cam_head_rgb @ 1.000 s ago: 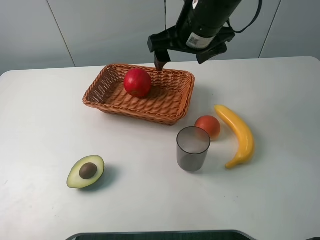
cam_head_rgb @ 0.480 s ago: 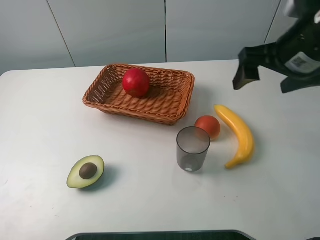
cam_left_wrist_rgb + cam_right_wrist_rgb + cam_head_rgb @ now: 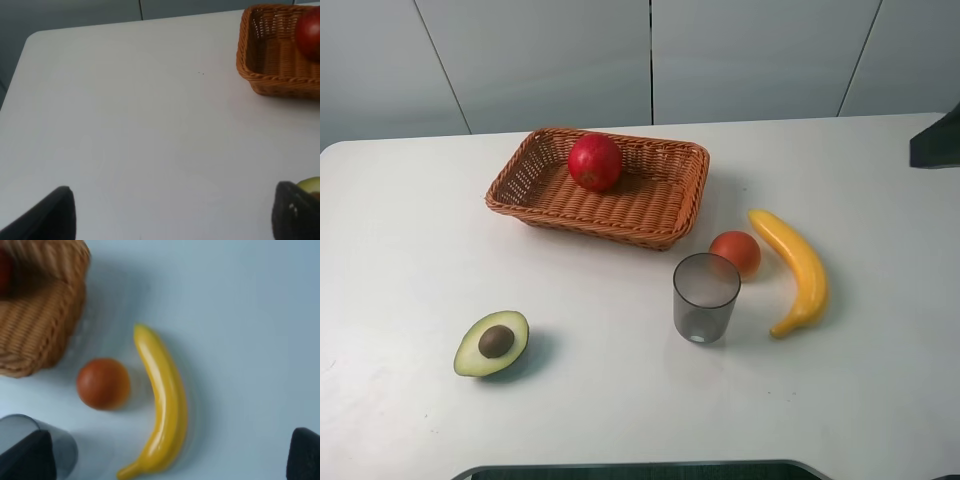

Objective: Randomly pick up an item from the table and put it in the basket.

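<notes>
apple (image 3: 595,162) sits inside the basket (image 3: 555,205), toward its far wall, stem end not readable. nothing touches it. judged from this, the placing is done; only the arm's retreat is left, if anything.

counter (image 3: 410,250) also carries an avocado half (image 3: 492,343) near the front left, a grey cup (image 3: 705,297) in front of the basket's right corner, a small orange fruit (image 3: 736,253) just behind the cup, and a banana (image 3: 793,268) just beside that fruit on the right. none of these is in the basket.

right end effector (image 3: 165,460): dark fingertips (image 3: 25,457) show at opposite edges of the wrist view, spread wide, nothing between them; it looks down on banana, orange fruit and cup. in the high view only a dark sliver of the right arm (image 3: 936,140) shows at the right edge.

left end effector (image 3: 175,212): fingers also spread, empty, over bare counter, basket corner and apple at the edge of its view.

change: a second ago the right end effector hung over the basket's far rim by the apple; half a second ago it was over the right of the counter; now it is almost out of the high view. apple, basket and the rest have not moved.
</notes>
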